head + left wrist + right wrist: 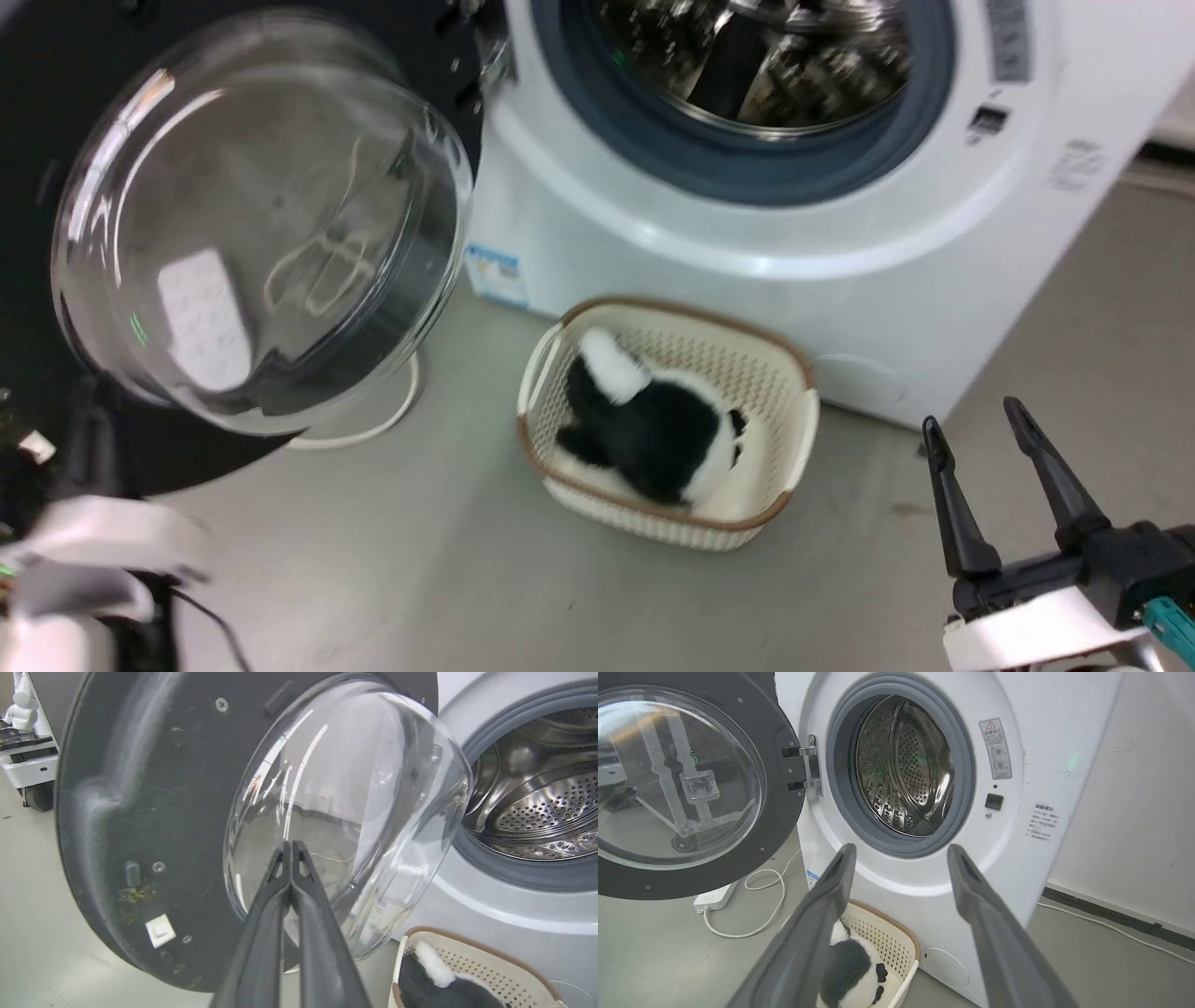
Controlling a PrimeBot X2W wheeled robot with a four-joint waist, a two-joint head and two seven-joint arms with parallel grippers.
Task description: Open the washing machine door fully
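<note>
right gripper first, head view: parked at lower right with both fingers spread wide, clutching nothing, hanging over grey floor. lower left just a blurry pale forearm below the washing machine door, no read on that arm's grip from up here. door swung out to the left of the washing machine, glass bowl bulging toward the camera, drum opening uncovered. got a cream basket on the floor right in front of the machine, black and white plush toy inside.

left wrist view: left gripper clenched, fingers pressed flat together on nothing, tips in front of the lower part of the bowl, no telling whether actually touching.

right wrist view: same open fingers framing the machine front, door hanging off its metal hinge, inner face toward the lens. white power strip on the floor under the door.
</note>
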